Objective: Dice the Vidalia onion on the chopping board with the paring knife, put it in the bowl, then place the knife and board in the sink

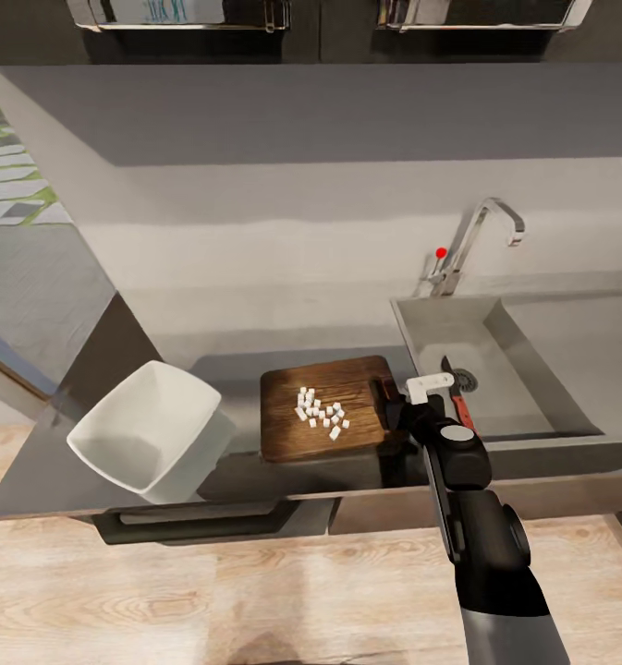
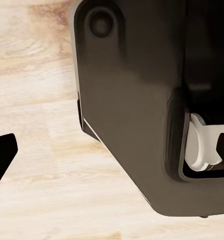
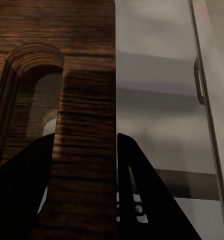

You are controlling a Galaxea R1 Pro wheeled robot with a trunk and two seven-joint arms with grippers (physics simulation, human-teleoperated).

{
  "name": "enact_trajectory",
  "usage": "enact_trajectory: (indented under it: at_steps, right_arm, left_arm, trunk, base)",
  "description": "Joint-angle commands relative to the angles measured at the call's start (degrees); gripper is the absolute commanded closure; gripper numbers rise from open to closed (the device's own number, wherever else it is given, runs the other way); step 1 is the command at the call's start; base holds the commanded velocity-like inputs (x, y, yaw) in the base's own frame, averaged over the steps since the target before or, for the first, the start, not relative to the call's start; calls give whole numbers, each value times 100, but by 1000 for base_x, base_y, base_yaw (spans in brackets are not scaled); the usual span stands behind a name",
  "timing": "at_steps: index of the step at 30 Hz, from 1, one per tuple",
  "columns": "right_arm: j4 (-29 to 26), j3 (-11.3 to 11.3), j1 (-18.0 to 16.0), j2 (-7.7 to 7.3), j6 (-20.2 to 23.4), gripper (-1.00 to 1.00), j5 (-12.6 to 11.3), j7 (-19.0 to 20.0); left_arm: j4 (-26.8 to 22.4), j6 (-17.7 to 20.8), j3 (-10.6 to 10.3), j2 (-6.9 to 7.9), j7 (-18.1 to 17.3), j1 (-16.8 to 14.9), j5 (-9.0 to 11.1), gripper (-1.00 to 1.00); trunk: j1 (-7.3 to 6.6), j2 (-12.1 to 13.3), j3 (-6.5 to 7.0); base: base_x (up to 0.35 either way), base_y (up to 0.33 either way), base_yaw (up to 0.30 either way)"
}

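On the countertop (image 1: 220,368) lies the chopping board (image 1: 297,432), dark brown, with the diced Vidalia onion (image 1: 322,412) as small white cubes at its middle. My right gripper (image 1: 388,401) is shut on the board's right end. In the right wrist view, the right gripper (image 3: 85,137) has one dark finger (image 3: 22,190) in the handle slot and the other outside the board's (image 3: 84,60) end strip. The paring knife (image 1: 458,401), red-handled, lies inside the sink (image 1: 532,388). The white bowl (image 1: 153,429) sits left of the board. My left gripper (image 2: 112,150) hangs open over the floor.
A chrome tap (image 1: 477,235) with a red knob (image 1: 441,251) stands behind the sink. The counter's front edge runs just below the bowl and board, with wooden floor (image 1: 209,591) beyond. The robot's dark body (image 2: 142,100) is close to the left gripper.
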Motion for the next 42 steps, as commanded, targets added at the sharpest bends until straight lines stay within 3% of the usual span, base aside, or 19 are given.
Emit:
enact_trajectory:
  at_steps: [1,23,30,42]
  right_arm:
    - [-7,-1,-4,2,26,100,58,45]
    - [-10,-21,-4,2,371,100,-79,166]
    - [-15,-450,-4,2,369,100,-82,489]
    - [-16,-484,-4,2,374,100,-82,511]
  left_arm:
    - [-6,-8,-32,7,0,2,48,-100]
    - [-3,-8,-32,7,0,2,48,-100]
    - [-2,-8,-32,7,0,2,48,-100]
    - [-2,-8,-32,7,0,2,48,-100]
  trunk:
    - [4,-9,2]
    - [4,-9,204]
    - [4,-9,269]
    - [4,-9,380]
  base:
    - [0,0,0]
    - [0,45,0]
    - [0,0,0]
    - [0,0,0]
